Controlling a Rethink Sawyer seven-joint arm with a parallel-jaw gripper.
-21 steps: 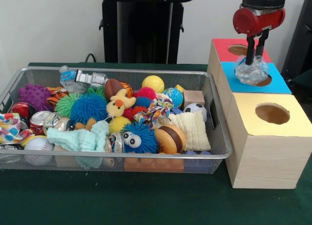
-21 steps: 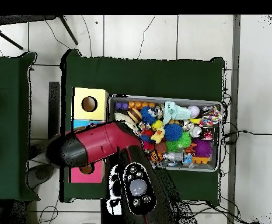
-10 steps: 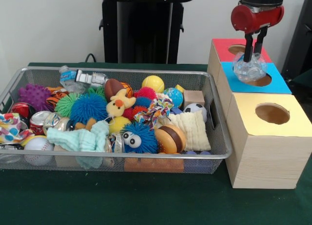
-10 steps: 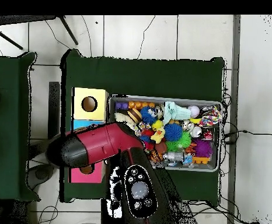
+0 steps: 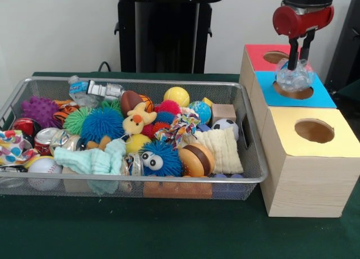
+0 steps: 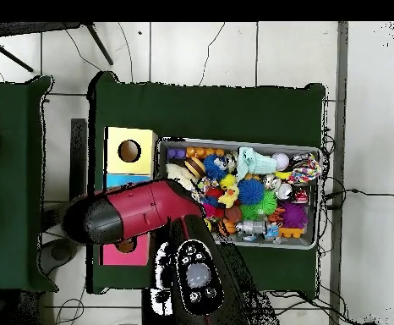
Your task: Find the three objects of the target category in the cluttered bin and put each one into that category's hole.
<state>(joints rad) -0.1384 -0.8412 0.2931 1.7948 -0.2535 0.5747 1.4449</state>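
My gripper (image 5: 299, 63) hangs over the blue-topped box (image 5: 323, 96) at the right. It is shut on a crumpled clear plastic bottle (image 5: 293, 77), which sits just above that box's round hole (image 5: 293, 91) and covers part of it. In the wire bin (image 5: 247, 130), another clear bottle with a blue label (image 5: 79, 90) lies at the back left among the clutter. In the overhead view my red arm (image 6: 137, 213) covers the blue box, so the gripper and the held bottle are hidden there.
A red-topped box (image 5: 259, 55) stands behind the blue one and a yellow-topped box (image 5: 312, 130) in front, each with a hole. The bin holds several balls, fuzzy toys, cans (image 5: 44, 140), a baseball (image 5: 44, 167) and cloths.
The gripper has shifted a little to the right with the bottle, which has stayed over the blue box's hole. The bin's contents have not moved.
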